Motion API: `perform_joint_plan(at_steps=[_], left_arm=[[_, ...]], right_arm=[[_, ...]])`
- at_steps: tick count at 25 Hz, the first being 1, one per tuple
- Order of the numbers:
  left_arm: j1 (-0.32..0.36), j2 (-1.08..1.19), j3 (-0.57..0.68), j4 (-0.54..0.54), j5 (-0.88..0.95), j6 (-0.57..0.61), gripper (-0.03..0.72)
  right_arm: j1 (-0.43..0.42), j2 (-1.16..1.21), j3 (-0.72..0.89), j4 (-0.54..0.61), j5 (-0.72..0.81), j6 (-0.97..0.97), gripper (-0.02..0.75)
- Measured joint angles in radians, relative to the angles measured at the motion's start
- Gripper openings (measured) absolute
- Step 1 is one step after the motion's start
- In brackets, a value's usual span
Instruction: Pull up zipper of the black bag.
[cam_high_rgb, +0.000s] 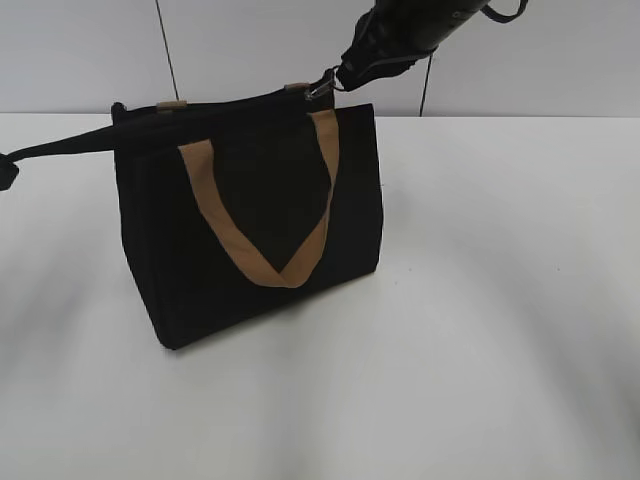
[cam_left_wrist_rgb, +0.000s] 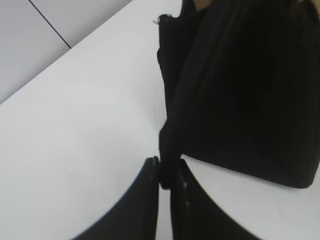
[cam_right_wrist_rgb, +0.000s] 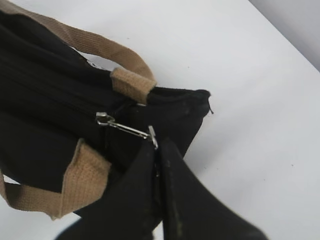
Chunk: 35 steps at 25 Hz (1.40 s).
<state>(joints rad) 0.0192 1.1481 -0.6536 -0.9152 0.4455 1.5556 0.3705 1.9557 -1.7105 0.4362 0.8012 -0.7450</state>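
Right hand (cam_right_wrist_rgb: 156, 150) pinched closed on the silver pull of the zipper (cam_right_wrist_rgb: 125, 127), at the end of the black bag (cam_right_wrist_rgb: 60, 100) top nearest it; pull drawn out taut from slider to fingertips. Exterior view: same hand (cam_high_rgb: 335, 82) at bag's upper right corner, arm coming in from above right. Left hand (cam_left_wrist_rgb: 165, 175) closed on a black fabric tail at the opposite end of the zip line, stretched out left of the bag. Bag (cam_high_rgb: 250, 220) upright on white worktop (cam_high_rgb: 480, 350), tan handle (cam_high_rgb: 262, 250) hanging down its front.
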Motion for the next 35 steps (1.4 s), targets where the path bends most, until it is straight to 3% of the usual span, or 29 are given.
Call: perform_joint_plan(at_steps=[5, 8, 10, 12, 15, 18, 24, 30, 32, 35], left_arm=[[0.000, 0.000, 0.000, -0.004, -0.002, 0.000, 0.028], [0.003, 0.000, 0.000, -0.014, -0.009, 0.000, 0.060], [0.006, 0.000, 0.000, -0.042, -0.010, 0.000, 0.145], [0.006, 0.000, 0.000, -0.079, -0.004, -0.001, 0.303], [0.006, 0.000, 0.000, -0.132, -0.004, -0.001, 0.533], [0.006, 0.000, 0.000, -0.176, -0.004, -0.023, 0.634], [0.006, 0.000, 0.000, -0.211, -0.003, -0.218, 0.654], [0.006, 0.000, -0.052, -0.199, 0.020, -0.474, 0.624], [0.006, 0.000, -0.085, -0.135, 0.045, -0.579, 0.598], [0.006, 0.006, -0.150, 0.078, 0.118, -0.763, 0.565]], right_arm=[[-0.009, 0.000, 0.000, -0.001, 0.001, 0.001, 0.001], [-0.021, -0.001, 0.000, -0.015, 0.001, 0.002, 0.142], [-0.028, -0.007, 0.000, -0.017, 0.002, 0.002, 0.321], [-0.032, -0.017, 0.000, -0.019, 0.004, 0.002, 0.447], [-0.032, -0.037, 0.000, -0.020, 0.009, 0.002, 0.513], [-0.032, -0.062, 0.000, -0.022, 0.013, 0.002, 0.527], [-0.036, -0.128, 0.000, -0.088, 0.059, 0.020, 0.533], [-0.060, -0.183, 0.000, -0.228, 0.184, 0.206, 0.533], [-0.079, -0.199, 0.000, -0.263, 0.235, 0.272, 0.533], [-0.114, -0.218, 0.000, -0.297, 0.322, 0.317, 0.533]])
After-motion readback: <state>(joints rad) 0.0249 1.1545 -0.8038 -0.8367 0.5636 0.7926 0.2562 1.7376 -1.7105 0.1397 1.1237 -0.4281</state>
